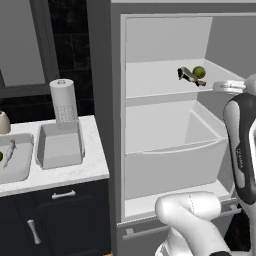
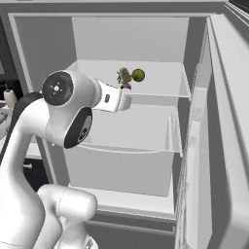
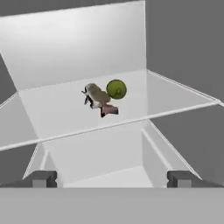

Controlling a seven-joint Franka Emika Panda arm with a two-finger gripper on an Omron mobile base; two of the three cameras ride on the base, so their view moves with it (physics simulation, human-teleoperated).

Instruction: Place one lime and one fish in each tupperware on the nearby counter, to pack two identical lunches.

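Observation:
A green lime (image 3: pixel 116 89) and a grey-brown fish (image 3: pixel 99 98) lie touching each other on the upper shelf (image 3: pixel 61 113) of the open fridge, lime (image 1: pixel 199 72) to the right of fish (image 1: pixel 187 75). My gripper (image 3: pixel 111 179) hangs in front of that shelf, a good way short of both, open with nothing between its fingertips. On the white counter (image 1: pixel 95 167) left of the fridge stand two grey tupperwares. The near one (image 1: pixel 60 146) is empty. The far one (image 1: pixel 17 162) holds a second fish (image 1: pixel 10 148) and a green lime (image 1: pixel 1 156) at the picture's edge.
A paper towel roll (image 1: pixel 64 100) stands behind the empty tupperware. A deep drawer bin (image 1: pixel 172 165) sits under the fridge shelf. The fridge door (image 2: pixel 223 146) stands open on the right. Black cabinets with silver handles (image 1: pixel 63 194) run below the counter.

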